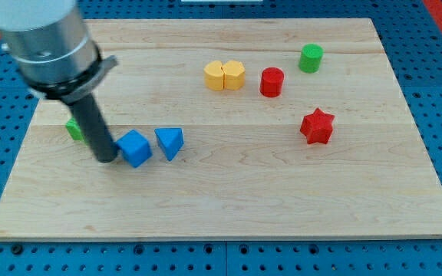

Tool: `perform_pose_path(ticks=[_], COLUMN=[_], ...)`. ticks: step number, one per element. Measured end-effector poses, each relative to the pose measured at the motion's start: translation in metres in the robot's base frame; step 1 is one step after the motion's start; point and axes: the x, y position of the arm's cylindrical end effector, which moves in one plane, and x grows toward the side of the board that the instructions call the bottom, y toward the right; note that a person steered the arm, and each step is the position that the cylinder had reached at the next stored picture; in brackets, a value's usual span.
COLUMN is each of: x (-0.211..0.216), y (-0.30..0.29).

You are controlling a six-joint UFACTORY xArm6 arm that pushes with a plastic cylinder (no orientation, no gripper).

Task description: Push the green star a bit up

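The green star (73, 129) lies near the board's left edge, mostly hidden behind my rod; only a small green part shows. My tip (107, 159) rests on the board just right of and below the star, touching or nearly touching the left side of a blue cube (135, 148). A blue triangular block (169, 142) sits just right of the cube.
Two yellow blocks (224, 75) sit side by side at the upper middle, a red cylinder (272, 81) right of them, a green cylinder (310, 57) at the upper right, a red star (317, 126) at the right middle. The wooden board (229, 207) lies on a blue pegboard.
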Motion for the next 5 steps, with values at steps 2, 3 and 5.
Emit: perform_pose_path(ticks=[2,3,5], x=[-0.003,0.004,-0.021], y=[0.024,-0.016,-0.041])
